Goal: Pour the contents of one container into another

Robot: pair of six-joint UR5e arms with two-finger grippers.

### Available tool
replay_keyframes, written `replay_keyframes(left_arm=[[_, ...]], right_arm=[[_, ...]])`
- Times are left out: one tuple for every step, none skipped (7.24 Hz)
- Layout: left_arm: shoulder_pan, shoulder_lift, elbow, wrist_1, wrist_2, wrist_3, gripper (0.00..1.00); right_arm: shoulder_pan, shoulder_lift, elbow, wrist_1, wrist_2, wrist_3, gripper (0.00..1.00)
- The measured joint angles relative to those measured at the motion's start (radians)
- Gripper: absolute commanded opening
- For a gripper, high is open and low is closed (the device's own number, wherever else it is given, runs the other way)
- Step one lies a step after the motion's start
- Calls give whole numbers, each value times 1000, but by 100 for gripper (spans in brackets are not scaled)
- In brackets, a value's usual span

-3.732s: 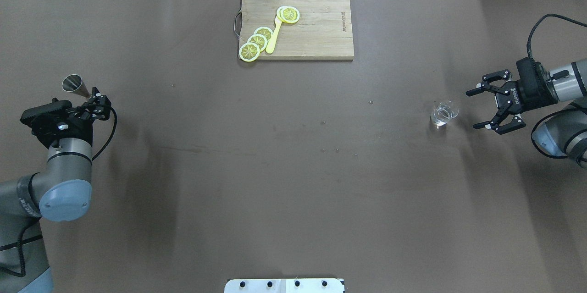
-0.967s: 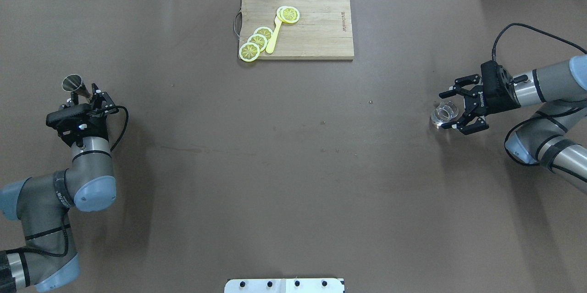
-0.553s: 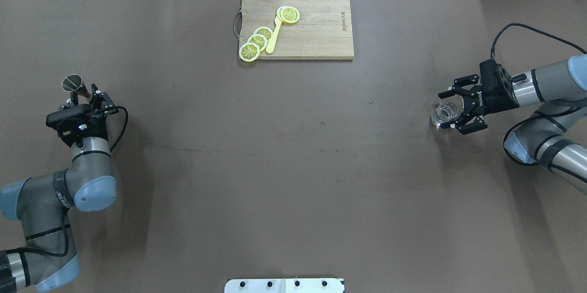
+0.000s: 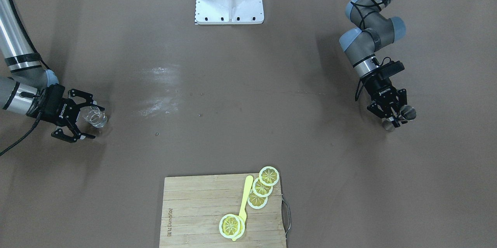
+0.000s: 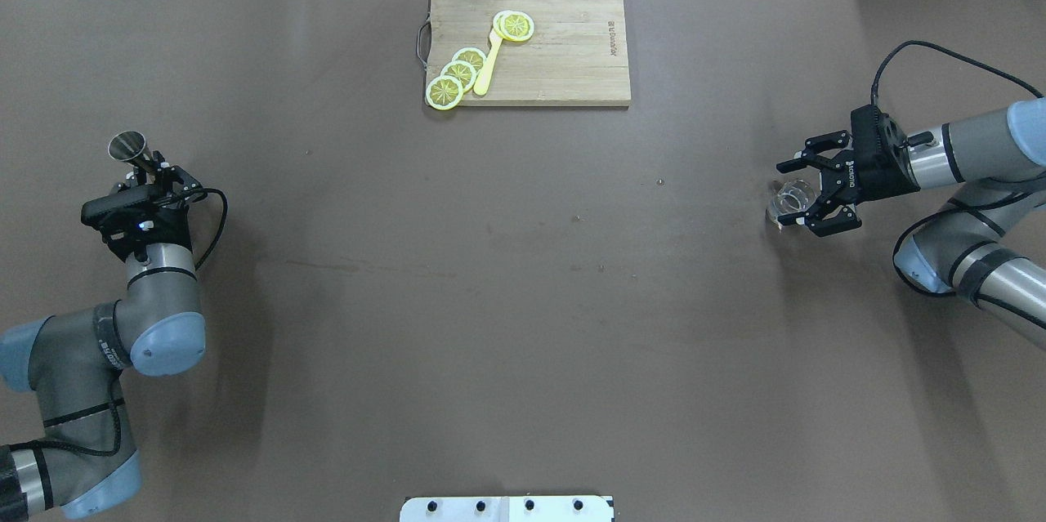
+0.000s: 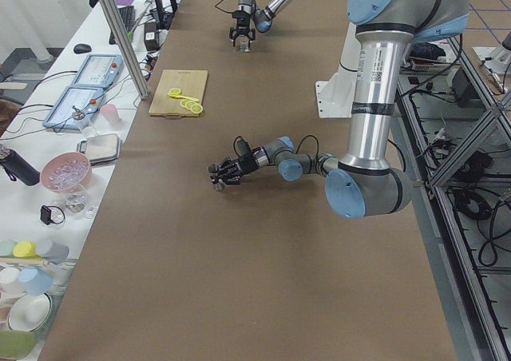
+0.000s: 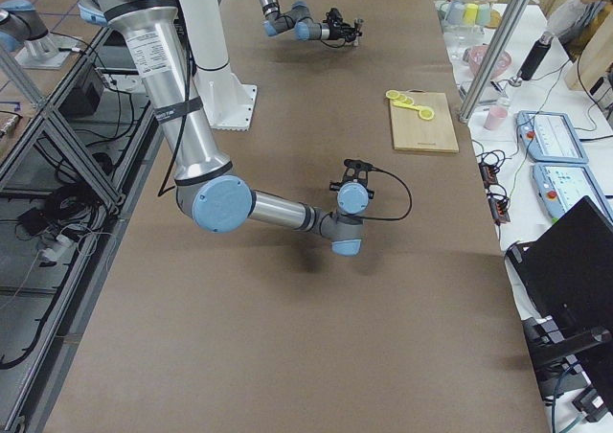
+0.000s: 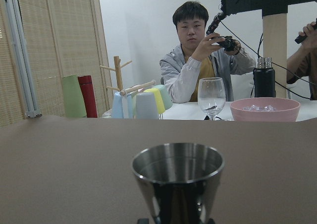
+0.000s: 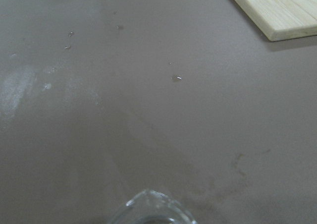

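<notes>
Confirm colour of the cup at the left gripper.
Shiny silver: a bare metal cup with a reflective surface. It shows best in the left wrist view.

The table (image 5: 523, 301) is brown, the board (image 5: 572, 56) pale wood, lemon slices (image 5: 445, 91) yellow, cup (image 8: 177, 179) silver, glass (image 5: 791, 197) clear

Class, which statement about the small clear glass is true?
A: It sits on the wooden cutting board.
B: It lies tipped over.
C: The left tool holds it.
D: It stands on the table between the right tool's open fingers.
D: the small clear glass stands upright on the brown table, the right tool open around it; the left tool is closing on a conical steel cup.
</notes>
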Motion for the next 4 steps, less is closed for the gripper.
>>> replay_keyframes(left_arm=[[-9, 3, -18, 0, -1, 29, 0], [-21, 7, -51, -4, -2, 94, 0], [-38, 11, -88, -10, -12, 151, 0], [-64, 12, -125, -21, -53, 191, 0]], right_arm=[[-4, 0, 0, 0, -8, -1, 92], [-10, 1, 2, 0, -16, -1, 92], [-16, 1, 2, 1, -23, -1, 92], [-20, 1, 4, 1, -27, -1, 91]])
